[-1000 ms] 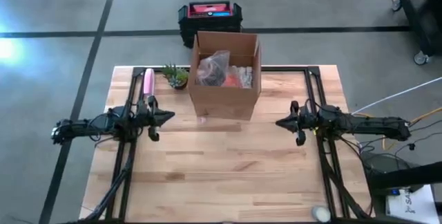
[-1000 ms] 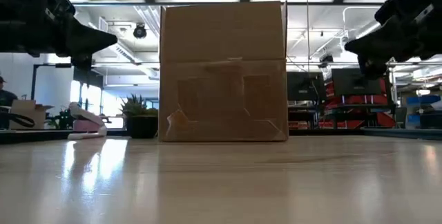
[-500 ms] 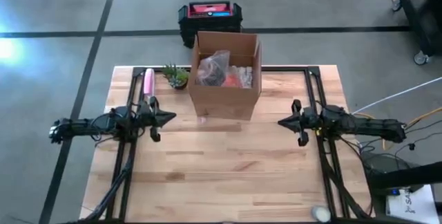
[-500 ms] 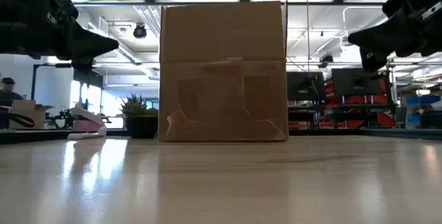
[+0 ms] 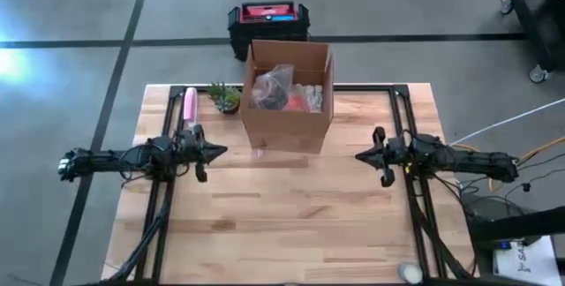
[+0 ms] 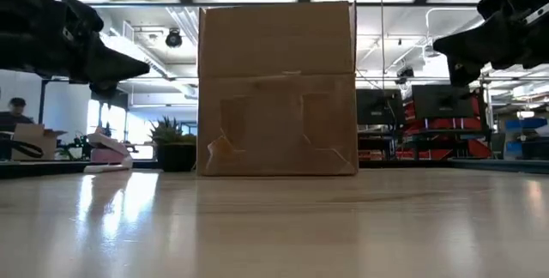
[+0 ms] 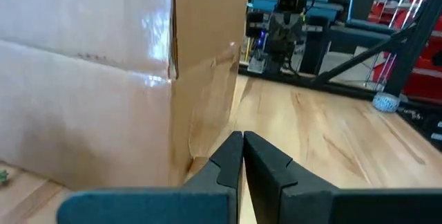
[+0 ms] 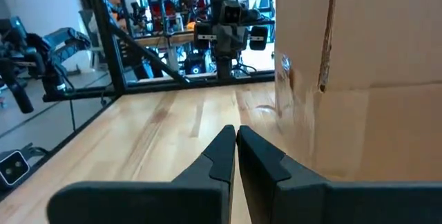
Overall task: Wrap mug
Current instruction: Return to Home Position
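An open cardboard box (image 5: 289, 118) stands at the far middle of the wooden table, with clear plastic bags (image 5: 275, 86) of things inside. A small pale blue-and-white mug stands at the near right edge of the table. My left gripper (image 5: 221, 152) hovers level just left of the box's near corner (image 7: 176, 79), shut and with nothing in it. My right gripper (image 5: 357, 155) hovers level to the right of the box (image 8: 359, 65), also shut and with nothing in it. Both point inward at each other, above the tabletop (image 6: 274, 226).
A small potted plant (image 5: 225, 97) and a pink object (image 5: 189, 105) sit at the far left, beside the box. A black and red case (image 5: 268, 23) lies on the floor behind the table. Bare wood (image 5: 291, 206) stretches between the arms and toward the near edge.
My left gripper has sunk a little toward the table, staying shut and level. The box has not moved.
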`<move>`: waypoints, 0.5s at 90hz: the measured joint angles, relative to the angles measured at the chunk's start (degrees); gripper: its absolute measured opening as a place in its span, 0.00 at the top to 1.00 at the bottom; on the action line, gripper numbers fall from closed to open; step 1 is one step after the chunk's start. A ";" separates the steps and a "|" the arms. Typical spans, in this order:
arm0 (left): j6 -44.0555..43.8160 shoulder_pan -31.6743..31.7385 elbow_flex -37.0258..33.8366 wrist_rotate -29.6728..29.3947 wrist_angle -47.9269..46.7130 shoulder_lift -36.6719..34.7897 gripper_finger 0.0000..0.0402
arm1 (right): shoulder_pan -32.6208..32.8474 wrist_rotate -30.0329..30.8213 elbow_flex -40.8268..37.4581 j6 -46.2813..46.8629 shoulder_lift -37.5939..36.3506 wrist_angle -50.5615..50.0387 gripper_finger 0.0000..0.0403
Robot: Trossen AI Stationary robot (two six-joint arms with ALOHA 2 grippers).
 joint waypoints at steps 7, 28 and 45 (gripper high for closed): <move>0.00 0.01 -0.02 0.00 0.08 0.93 1.00 | 0.00 0.00 0.00 0.00 0.00 0.00 0.99; 0.00 0.00 -0.02 0.00 0.12 3.39 1.00 | 0.00 0.01 0.00 0.02 0.00 0.00 0.99; 0.00 0.00 -0.02 0.02 0.10 5.14 1.00 | 0.00 0.00 0.00 0.02 0.00 0.00 0.99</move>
